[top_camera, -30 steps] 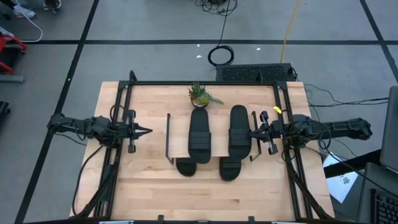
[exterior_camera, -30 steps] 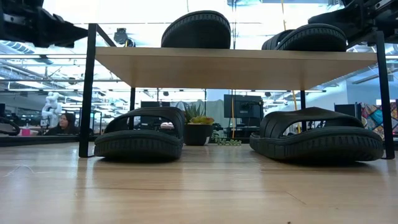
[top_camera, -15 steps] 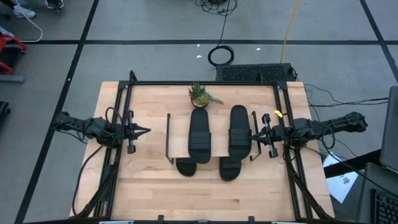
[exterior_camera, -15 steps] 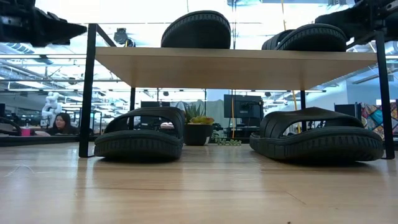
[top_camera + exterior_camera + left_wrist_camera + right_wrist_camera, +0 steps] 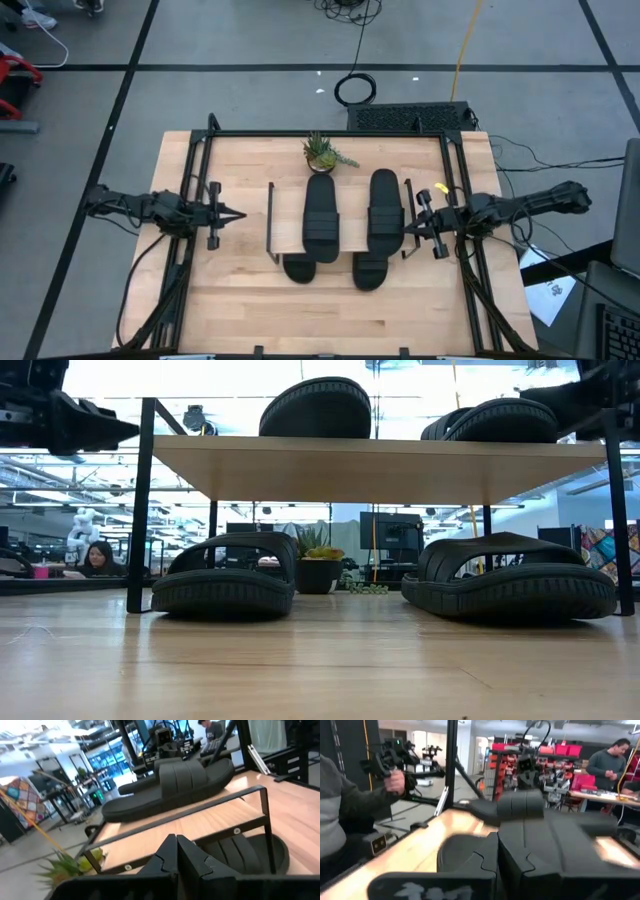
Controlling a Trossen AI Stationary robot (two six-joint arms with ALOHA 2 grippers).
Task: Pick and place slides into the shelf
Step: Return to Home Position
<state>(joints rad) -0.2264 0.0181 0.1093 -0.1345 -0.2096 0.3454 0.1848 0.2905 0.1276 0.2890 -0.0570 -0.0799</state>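
The shelf stands mid-table on thin black end frames. Two black slides lie on its top board, one to the left and one to the right. Two more rest on the table beneath it, and their near ends stick out. My left gripper is shut and hovers left of the shelf, at board height. My right gripper is shut at the shelf's right end frame, beside the right upper slide. My right gripper's shut fingertips point level from the table's right side at the right edge of the right upper slide. I cannot tell whether they touch it. The slide lies flat on the top board.
A small potted plant stands at the far edge behind the shelf. Black frame rails run along both table sides under the arms. A person holding a device shows beyond the table. Bare wood lies near the front edge.
My right gripper has swung a little toward the near edge along the shelf's right end while its arm's rear end has shifted slightly toward the far edge. My left gripper has sunk slightly. The slides and the shelf have kept still.
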